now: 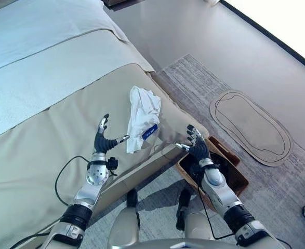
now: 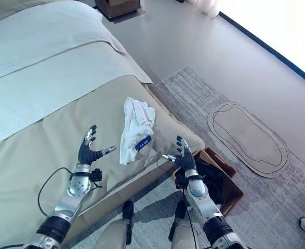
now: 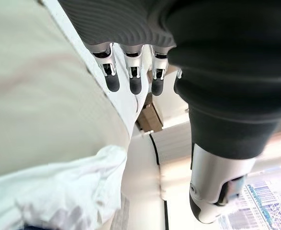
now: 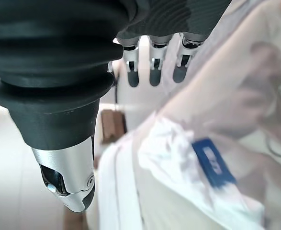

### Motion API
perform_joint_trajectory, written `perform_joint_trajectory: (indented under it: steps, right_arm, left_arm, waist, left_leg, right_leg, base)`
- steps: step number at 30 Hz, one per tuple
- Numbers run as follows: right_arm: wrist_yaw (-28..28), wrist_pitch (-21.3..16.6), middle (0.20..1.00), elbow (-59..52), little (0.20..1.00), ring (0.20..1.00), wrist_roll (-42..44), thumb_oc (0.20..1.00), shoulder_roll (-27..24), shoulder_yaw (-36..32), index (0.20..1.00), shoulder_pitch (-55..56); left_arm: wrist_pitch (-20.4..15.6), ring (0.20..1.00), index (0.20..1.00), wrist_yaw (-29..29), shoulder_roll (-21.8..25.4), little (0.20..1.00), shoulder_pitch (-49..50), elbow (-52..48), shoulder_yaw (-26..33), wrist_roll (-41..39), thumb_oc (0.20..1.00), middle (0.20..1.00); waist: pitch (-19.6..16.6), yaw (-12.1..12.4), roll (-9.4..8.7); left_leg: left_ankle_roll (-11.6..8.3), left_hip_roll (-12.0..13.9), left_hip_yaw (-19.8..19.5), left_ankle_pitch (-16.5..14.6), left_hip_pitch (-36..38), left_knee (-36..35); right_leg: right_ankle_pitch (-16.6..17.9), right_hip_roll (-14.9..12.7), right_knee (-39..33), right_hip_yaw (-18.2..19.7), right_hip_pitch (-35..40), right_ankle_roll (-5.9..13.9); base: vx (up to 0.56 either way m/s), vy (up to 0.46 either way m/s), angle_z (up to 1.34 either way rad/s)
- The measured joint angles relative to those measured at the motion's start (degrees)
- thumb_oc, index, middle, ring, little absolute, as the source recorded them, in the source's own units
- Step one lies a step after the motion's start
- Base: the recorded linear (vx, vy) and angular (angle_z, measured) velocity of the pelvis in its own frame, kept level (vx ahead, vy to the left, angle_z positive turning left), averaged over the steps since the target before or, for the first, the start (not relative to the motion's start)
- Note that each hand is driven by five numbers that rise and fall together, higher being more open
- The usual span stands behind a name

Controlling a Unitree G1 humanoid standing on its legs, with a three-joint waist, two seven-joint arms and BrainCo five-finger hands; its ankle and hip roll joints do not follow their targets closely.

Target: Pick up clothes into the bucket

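Item: white cloth (image 1: pixel 143 117), crumpled on bed (image 1: pixel 48 145) edge. Prob. light, soft, limp; take at bunched mid. Left robot hand (image 1: pixel 104 139) & right robot hand (image 1: pixel 196 144): fingers spread, empty. Bucket (image 1: pixel 236 176) on floor.

The blue label (image 4: pixel 214 163) on the white garment (image 1: pixel 143 116) carries print too blurred to read.

The bucket (image 1: pixel 234 171) sits partly hidden behind the right hand (image 1: pixel 198 147); its dark contents are unreadable
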Motion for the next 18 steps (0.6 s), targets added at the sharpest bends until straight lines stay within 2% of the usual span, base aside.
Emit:
perform_joint_trajectory:
  steps: [5,10,12,18]
  right_arm:
    - [0.0,0.0,1.000,0.0,1.000,1.000,-0.8,1.000,-0.9,-0.5,1.000,0.5]
    - [-0.3,0.1,1.000,-0.1,1.000,1.000,-1.6,1.000,-2.9,-2.7,1.000,-0.7]
    - [-0.3,0.0,1.000,-1.9,1.000,1.000,-2.3,1.000,-4.6,-2.7,1.000,-1.4]
    - [-0.6,-0.2,1.000,-4.0,1.000,1.000,-2.6,1.000,-5.5,-5.0,1.000,-2.2]
  left_arm:
    - [0.4,1.000,1.000,2.7,2.4,1.000,-2.8,2.4,0.0,4.2,1.000,1.000]
    - [2.5,1.000,1.000,5.3,5.8,1.000,-8.6,2.5,0.2,9.6,1.000,1.000]
    - [3.3,1.000,1.000,6.8,8.8,1.000,-11.5,2.5,0.2,12.3,1.000,1.000]
    - [5.1,1.000,1.000,9.5,13.0,1.000,-17.7,2.7,0.0,15.3,1.000,1.000]
  waist:
    - [3.1,-0.3,-2.23]
    - [10.9,-0.5,-3.50]
    - [14.1,-1.8,-3.74]
    - [15.1,-3.7,-3.81]
  left_leg:
    - [0.07,-0.5,0.5,-1.2,-5.0,5.1]
    - [0.41,-0.2,0.3,-3.4,-14.0,12.5]
    - [0.86,-0.4,0.1,-4.1,-18.8,16.9]
    - [1.92,-1.0,0.0,-5.8,-28.0,24.8]
  right_leg:
    - [-0.4,-0.7,3.8,1.5,-4.9,-0.28]
    - [-1.0,-1.3,9.2,2.4,-12.7,-0.30]
    - [-1.6,-1.7,13.3,3.3,-17.2,-0.50]
    - [-3.3,-2.7,21.5,6.1,-27.1,-0.51]
  base:
    - [-0.09,0.043,-0.06]
    - [-0.12,0.043,-0.02]
    - [-0.10,0.066,0.01]
    - [-0.09,0.032,-0.03]
